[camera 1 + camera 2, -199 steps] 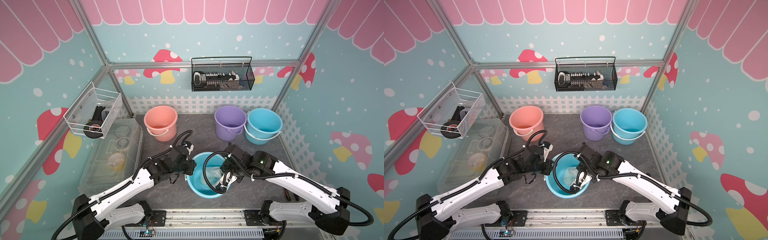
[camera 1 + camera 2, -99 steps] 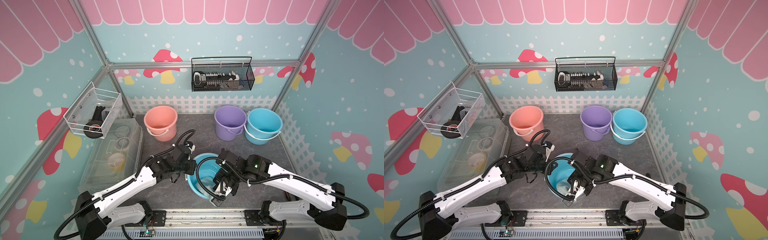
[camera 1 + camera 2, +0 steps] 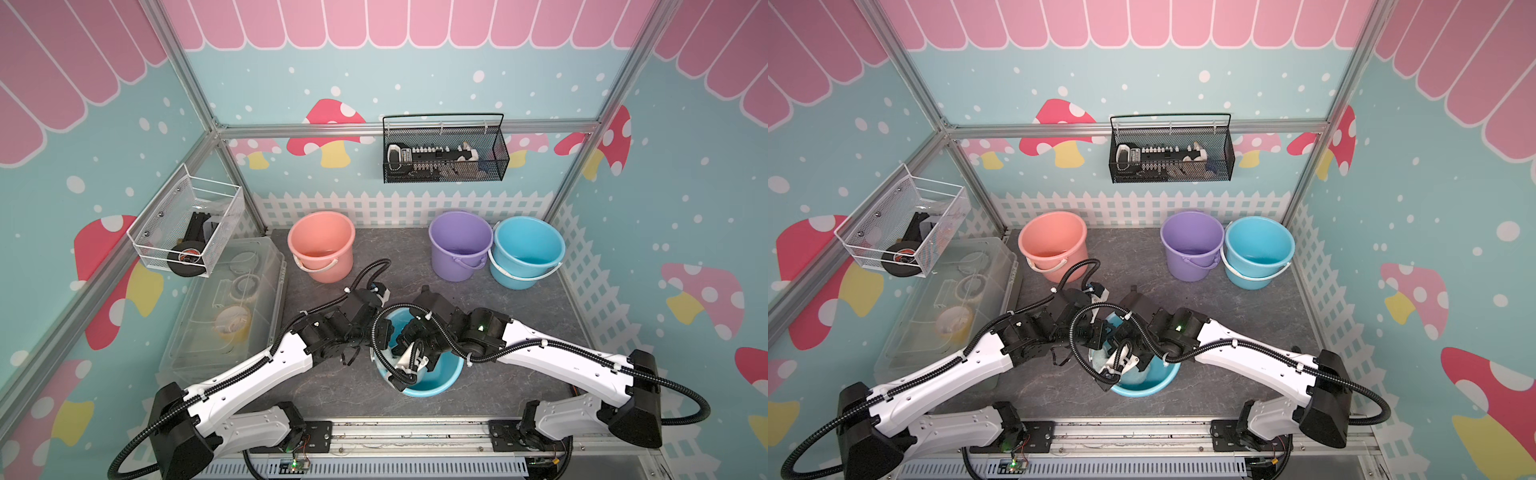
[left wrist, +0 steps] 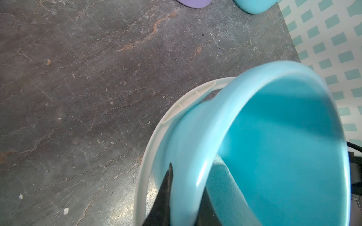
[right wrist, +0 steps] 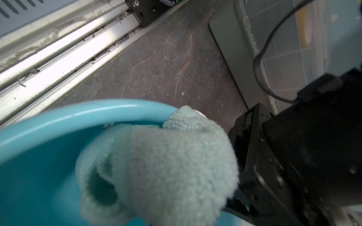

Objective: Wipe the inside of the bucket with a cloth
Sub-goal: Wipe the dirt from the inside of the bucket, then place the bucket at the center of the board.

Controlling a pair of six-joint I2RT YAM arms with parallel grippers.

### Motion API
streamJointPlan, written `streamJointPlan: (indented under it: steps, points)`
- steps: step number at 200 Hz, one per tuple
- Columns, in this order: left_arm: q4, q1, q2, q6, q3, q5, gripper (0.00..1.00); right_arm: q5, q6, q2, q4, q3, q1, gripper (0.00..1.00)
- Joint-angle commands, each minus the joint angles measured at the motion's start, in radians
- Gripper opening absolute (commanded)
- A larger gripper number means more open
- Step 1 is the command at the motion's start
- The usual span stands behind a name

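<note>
Left fingers [image 4: 165,195] are clenched on the rim of the bucket [image 3: 446,380], one dark finger outside the wall and one inside it, as the left wrist view shows. Right fingers are down inside the same bucket and clenched on the cloth [image 5: 172,166]; in the right wrist view the pale aqua-green towelling is bunched over them and hides them. The fabric folds into a loose loop against the inner wall just below the rim [image 5: 58,121]. From the left wrist view a strip of the cloth [image 4: 225,187] lies against the inner wall, close to the pinched part of the rim.

The bucket is light blue and sits near the front edge of the worktop [image 3: 519,299], about midway between the two arm bases, and it looks tipped rather than flat. Its white handle [image 4: 176,109] hangs outside the wall below the rim. In both top views the two wrists crowd over its mouth, so little of the cloth shows there.

Along the back edge stand a pink bucket [image 3: 321,245], a purple bucket [image 3: 460,245] and a second blue bucket [image 3: 527,251], the last two just beside each other. A clear lidded box [image 3: 232,307] lies along the left edge.
</note>
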Motion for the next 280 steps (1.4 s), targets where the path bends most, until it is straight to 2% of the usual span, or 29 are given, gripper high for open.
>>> streamJointPlan:
  steps: [1,25,55,100,131,176,217,250,280]
  points:
    - [0.039,0.001,-0.021,-0.001,0.03,0.025,0.0,0.049,-0.089,-0.001,-0.01,0.061,-0.076,0.0]
    - [0.039,0.001,-0.021,0.001,0.03,0.03,0.0,0.132,-0.146,0.02,-0.015,0.084,-0.137,0.0]
    - [0.038,0.002,-0.022,0.002,0.033,0.033,0.0,0.229,-0.18,0.034,-0.027,0.101,-0.16,0.0]
    - [0.038,0.002,-0.042,-0.008,0.026,0.012,0.0,0.38,-0.191,-0.013,-0.22,0.115,-0.16,0.0]
    - [0.038,0.001,-0.053,-0.021,0.026,-0.013,0.0,0.391,-0.157,-0.095,-0.356,0.087,-0.16,0.0]
    - [0.037,0.005,-0.045,-0.059,0.049,-0.049,0.0,0.256,-0.061,-0.206,-0.551,0.071,-0.139,0.0]
    - [0.033,0.01,-0.018,-0.105,0.087,-0.068,0.0,0.01,0.055,-0.257,-0.618,0.048,-0.111,0.0]
    - [0.034,0.015,0.002,-0.127,0.114,-0.076,0.0,-0.198,0.177,-0.274,-0.5,-0.009,-0.092,0.0]
    - [0.034,0.015,0.014,-0.137,0.129,-0.082,0.0,-0.274,0.345,-0.275,-0.218,-0.095,-0.079,0.0]
